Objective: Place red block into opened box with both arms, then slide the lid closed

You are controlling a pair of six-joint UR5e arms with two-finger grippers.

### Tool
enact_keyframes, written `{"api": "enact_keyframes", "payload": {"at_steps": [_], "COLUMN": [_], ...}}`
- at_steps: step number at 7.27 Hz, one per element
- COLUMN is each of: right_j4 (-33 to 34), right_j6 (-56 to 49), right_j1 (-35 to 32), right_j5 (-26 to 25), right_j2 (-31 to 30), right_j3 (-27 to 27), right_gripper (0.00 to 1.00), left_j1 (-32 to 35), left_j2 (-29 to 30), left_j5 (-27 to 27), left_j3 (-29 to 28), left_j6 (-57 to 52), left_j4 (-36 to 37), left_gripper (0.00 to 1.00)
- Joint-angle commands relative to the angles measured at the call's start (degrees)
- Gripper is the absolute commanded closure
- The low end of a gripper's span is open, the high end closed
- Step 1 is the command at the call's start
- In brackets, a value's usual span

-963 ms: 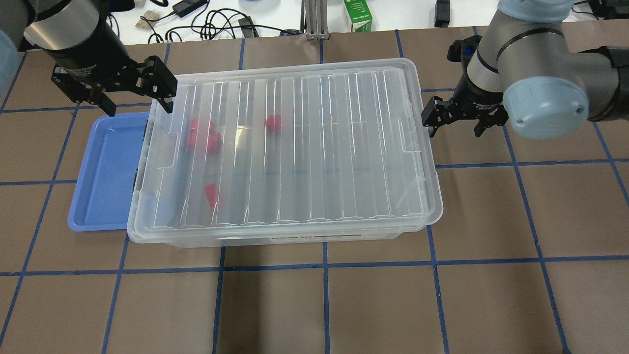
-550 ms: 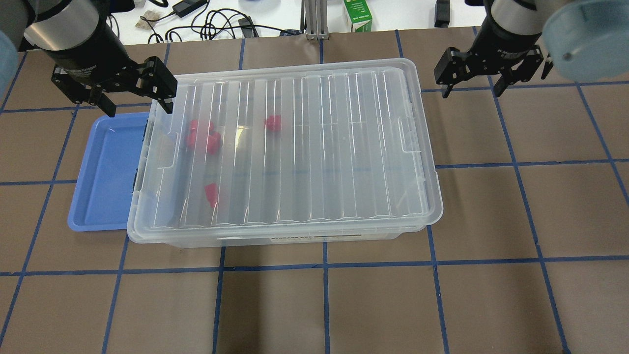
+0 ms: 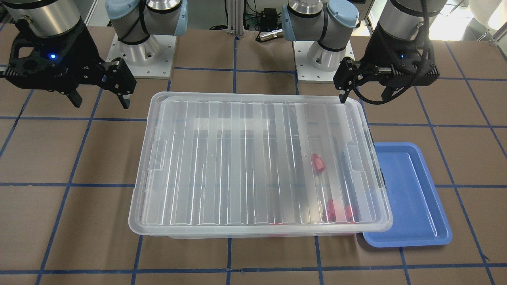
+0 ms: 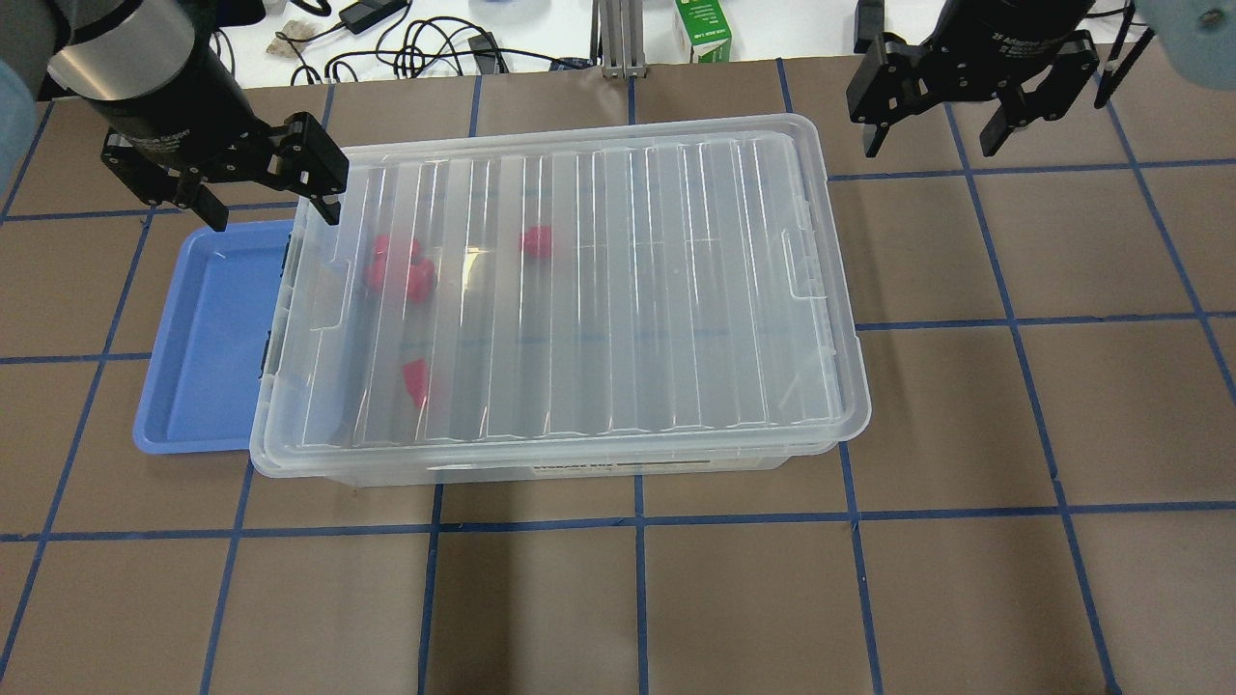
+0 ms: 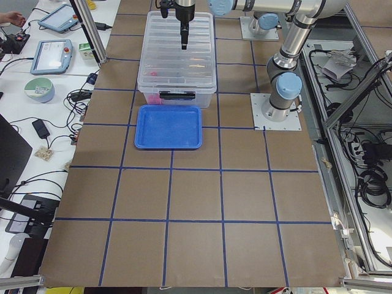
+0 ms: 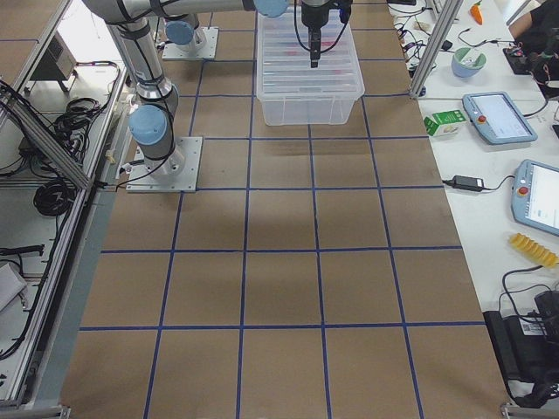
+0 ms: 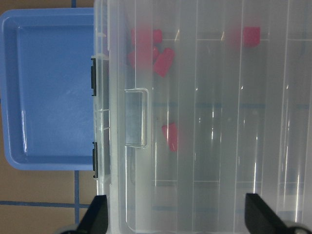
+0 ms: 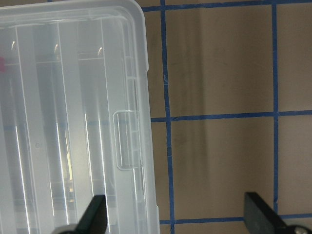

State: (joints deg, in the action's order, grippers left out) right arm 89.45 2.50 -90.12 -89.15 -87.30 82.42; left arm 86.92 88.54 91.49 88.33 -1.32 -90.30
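- The cluster of red blocks (image 4: 398, 268) lies inside the box (image 4: 435, 473), near its end on the robot's left. It shows blurred pink through the lid (image 4: 618, 290).
- A lone red block (image 4: 537, 241) sits further towards the middle, and a wedge-like red piece (image 4: 417, 381) lies nearer the robot.
- The lid covers the whole box. It is translucent plastic with long parallel ribs, rounded corners and a moulded handle recess at each short end.
- The left gripper (image 4: 273, 217) points straight down at the box's far left corner, fingers spread wide and holding nothing. Both fingers are over the lid.
- The right gripper (image 4: 932, 147) also hangs downward with its fingers wide apart and empty. It is over the table (image 4: 966, 415), beyond the box's far right corner.
- The blue tray is smooth, shallow plastic with a raised rim, and the box's left end hides part of it.
- Black clips (image 7: 93, 80) sit on the box's end wall beside the tray.
- The table is covered in brown paper marked with a blue tape grid.
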Motion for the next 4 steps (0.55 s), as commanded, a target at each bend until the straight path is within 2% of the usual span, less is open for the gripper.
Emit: {"api": "enact_keyframes", "payload": {"at_steps": [1,4], "right_j4": [0.5,0.5], "right_j6": [1.5,1.5], "right_j1": [-2.3,-2.3], "right_j5": [-0.2,0.1], "right_j2": [0.3,0.3], "right_j3": [0.0,0.1], "right_gripper": [0.0,0.0], "left_j1": [0.0,0.2], "left_j2": [0.1,0.1], "left_j5": [0.0,0.0], "left_j3": [0.0,0.4], "left_j6": [0.0,-0.1], "left_j4": [0.0,-0.1], "left_gripper": [0.0,0.0]}}
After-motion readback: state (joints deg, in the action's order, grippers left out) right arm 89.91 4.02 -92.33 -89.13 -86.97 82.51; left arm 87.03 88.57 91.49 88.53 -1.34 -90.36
